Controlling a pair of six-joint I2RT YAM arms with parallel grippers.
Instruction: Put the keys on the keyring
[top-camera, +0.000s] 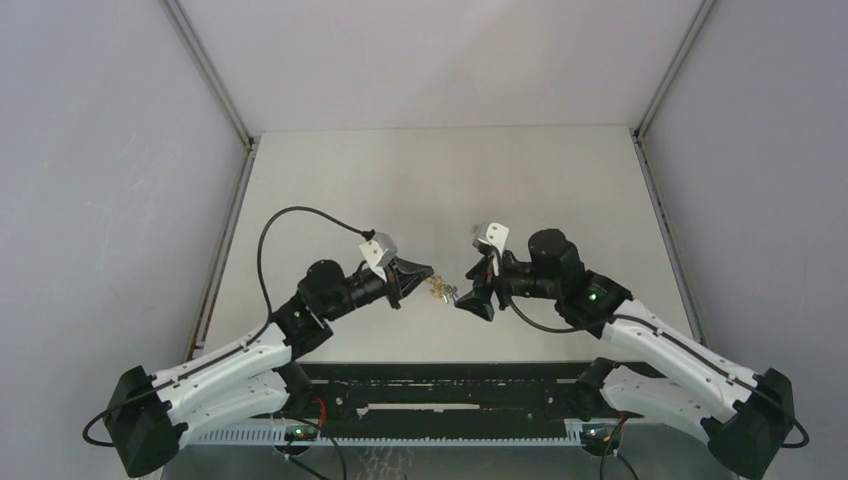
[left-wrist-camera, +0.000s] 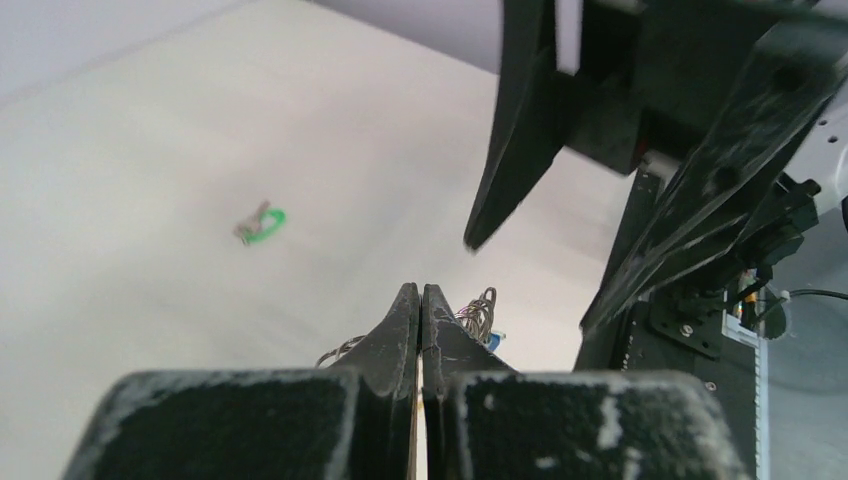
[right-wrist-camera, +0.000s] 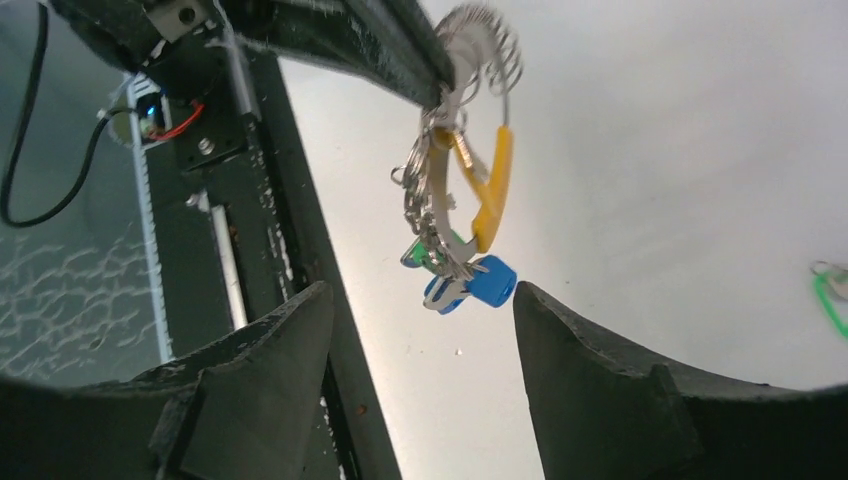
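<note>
Our left gripper (left-wrist-camera: 420, 292) has its jaws pressed together, pinching the top of the one keyring (right-wrist-camera: 490, 190), which hangs from them. Our right gripper (right-wrist-camera: 420, 300) has its jaws spread and empty. The ring dangles just ahead of them carrying a blue key (right-wrist-camera: 488, 283), a green key (right-wrist-camera: 422, 254) and something yellow. A green loop with a small metal bunch lies on the table (left-wrist-camera: 150, 150), well apart from both pairs of jaws.

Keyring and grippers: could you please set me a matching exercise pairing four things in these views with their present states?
Things:
1. left gripper
2. right gripper
3. blue key
4. loose green loop

States:
A. lying on the table
B. open, holding nothing
C. shut on the keyring
D. hanging from the keyring

Pairs: 1-C, 2-B, 3-D, 4-A.
</note>
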